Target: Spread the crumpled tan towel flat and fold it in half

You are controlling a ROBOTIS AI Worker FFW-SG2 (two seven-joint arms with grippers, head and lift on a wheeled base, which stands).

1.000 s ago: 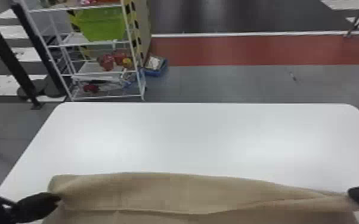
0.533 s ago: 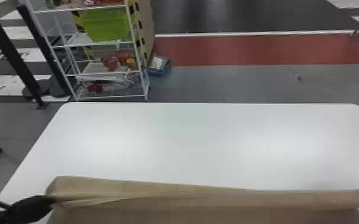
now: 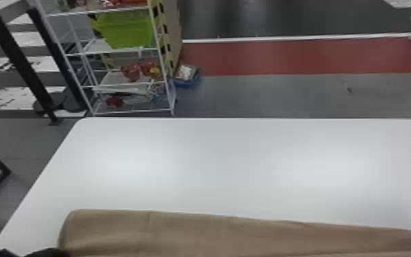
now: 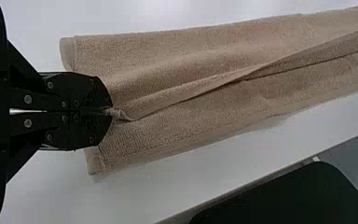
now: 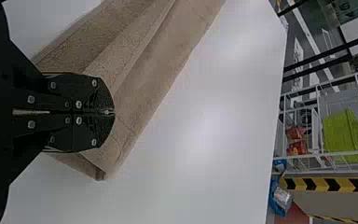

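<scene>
Towel (image 3: 215, 235) lies along the near side of the table (image 3: 215, 164), stretched side to side. L gripper (image 4: 111, 112): fingers closed tight, pinching a ridge of towel near its end at the table's L side. R gripper (image 5: 113, 112): also closed, w/ a bit of towel nipped at the tips, toward the table's R side. Progress, my read: crumple mostly pulled out, approx. long strip, but lengthwise creases & overlaps remain, so not flat yet. Can't tell if the half-fold's begun. Left: lower the held edge, align layers, smooth, let go.
</scene>
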